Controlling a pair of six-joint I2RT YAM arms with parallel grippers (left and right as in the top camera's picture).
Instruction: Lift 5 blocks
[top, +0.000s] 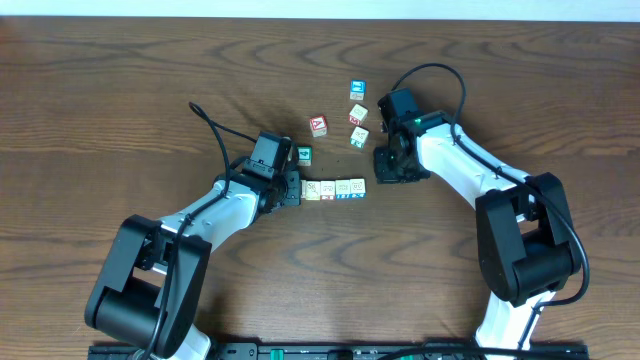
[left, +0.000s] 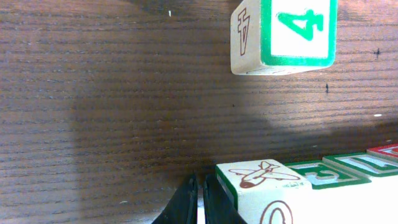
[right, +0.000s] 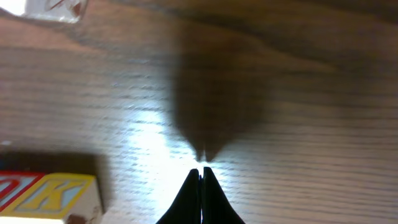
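Because five cubes are too many for a single pinch, the blocks (top: 335, 189) lie end to end in a short row near the middle of the bench (top: 120, 80), parallel to its long edges. They are most likely set this way so they can be squeezed from both ends and raised as one bar. The left gripper (top: 296, 190) sits low at the row's left end with its jaws pressed together and holds nothing. In its own camera the black tips stand just beside the left end cube (left: 261, 176); I cannot tell whether they touch it. The right gripper (top: 381, 171) is closed and empty too, near the row's right end but apart from it, on the side towards the far edge.

From above I count four cubes clearly; a fifth may be hidden by the left gripper. Readable marks:
- an aeroplane picture on the left end cube
- a K in yellow on the right end cube (right: 50, 193)
- a green 4 on a loose cube (left: 298, 31) beyond the row
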